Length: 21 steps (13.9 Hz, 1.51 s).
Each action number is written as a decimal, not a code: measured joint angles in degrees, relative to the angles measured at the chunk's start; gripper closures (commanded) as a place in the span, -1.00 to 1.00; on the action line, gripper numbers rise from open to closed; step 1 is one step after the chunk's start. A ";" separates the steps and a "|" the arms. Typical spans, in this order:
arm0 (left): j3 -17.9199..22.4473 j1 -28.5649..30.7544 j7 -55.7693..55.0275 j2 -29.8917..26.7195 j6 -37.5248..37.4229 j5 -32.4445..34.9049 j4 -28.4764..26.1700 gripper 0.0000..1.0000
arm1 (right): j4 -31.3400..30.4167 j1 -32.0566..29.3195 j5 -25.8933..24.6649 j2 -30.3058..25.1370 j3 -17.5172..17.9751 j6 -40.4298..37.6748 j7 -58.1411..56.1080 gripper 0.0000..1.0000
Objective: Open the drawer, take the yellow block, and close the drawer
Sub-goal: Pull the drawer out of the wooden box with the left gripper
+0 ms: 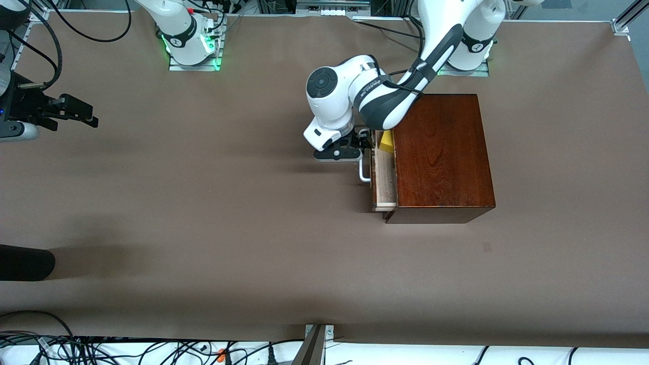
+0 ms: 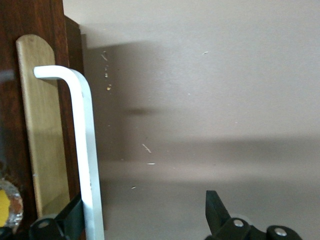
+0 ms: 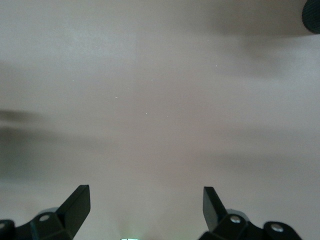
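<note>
Left gripper (image 1: 361, 144) is open wide around the white handle (image 2: 85, 150) of the drawer (image 1: 384, 177), which I see partly open with the yellow block (image 1: 387, 141) inside. Right gripper (image 3: 145, 205) waits open wide over the table (image 1: 203, 203).

Robotics lab: bolted arm bases (image 1: 192, 48), cables (image 1: 101, 350), aluminium framing (image 1: 623, 23).

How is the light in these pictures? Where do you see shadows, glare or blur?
Front view: even light, soft arm shadows on the table, a faint sheen on the wooden box. Left wrist view: the white handle is sharp and a dark shadow band crosses the table. Right wrist view: only blurred shadow bands on the table.
</note>
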 measured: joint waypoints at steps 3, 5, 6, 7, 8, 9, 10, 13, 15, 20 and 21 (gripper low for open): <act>0.24 -0.47 -0.02 0.62 -0.89 0.00 1.02 -1.00 | 0.00 0.00 0.00 0.00 0.00 0.00 0.00 -1.00; 0.24 -0.53 -0.05 0.71 -0.95 0.00 1.19 -1.00 | 0.00 0.00 0.00 0.00 0.00 0.00 0.00 -1.00; 0.16 -0.80 -0.11 0.97 -0.76 0.00 1.70 -1.00 | 0.00 0.00 0.00 0.00 0.00 0.00 0.00 -1.00; 0.15 -1.31 -0.33 1.47 -0.56 0.00 2.43 -1.00 | 0.00 0.00 0.00 0.00 0.00 0.00 0.00 -1.00; 0.39 -1.71 -0.55 1.92 -0.77 0.03 3.00 -1.00 | 0.00 0.00 0.00 0.00 0.00 0.00 0.00 -1.00; 0.47 -1.83 -0.74 2.11 -1.13 0.03 3.37 -1.00 | 0.00 0.00 0.00 0.00 0.00 0.00 0.00 -1.00; 0.48 -1.85 -0.80 2.14 -1.20 0.03 3.44 -1.00 | 0.00 0.00 0.00 0.00 0.00 0.00 0.00 -1.00; 0.25 -2.04 -1.13 2.44 -0.65 0.01 4.08 -1.00 | 0.00 0.00 0.00 0.00 0.00 0.00 0.00 -1.00; 0.05 -2.75 -1.53 3.25 -0.14 0.01 5.46 -1.00 | 0.00 0.00 0.00 0.00 0.00 0.00 0.00 -1.00; 0.08 -3.37 -2.31 4.09 -0.03 -0.08 6.82 -1.00 | 0.00 0.00 0.00 0.00 0.00 0.00 0.00 -1.00; 0.10 -3.40 -2.77 4.18 -0.02 -0.08 6.97 -1.00 | 0.00 0.00 0.00 0.00 0.00 0.00 0.00 -1.00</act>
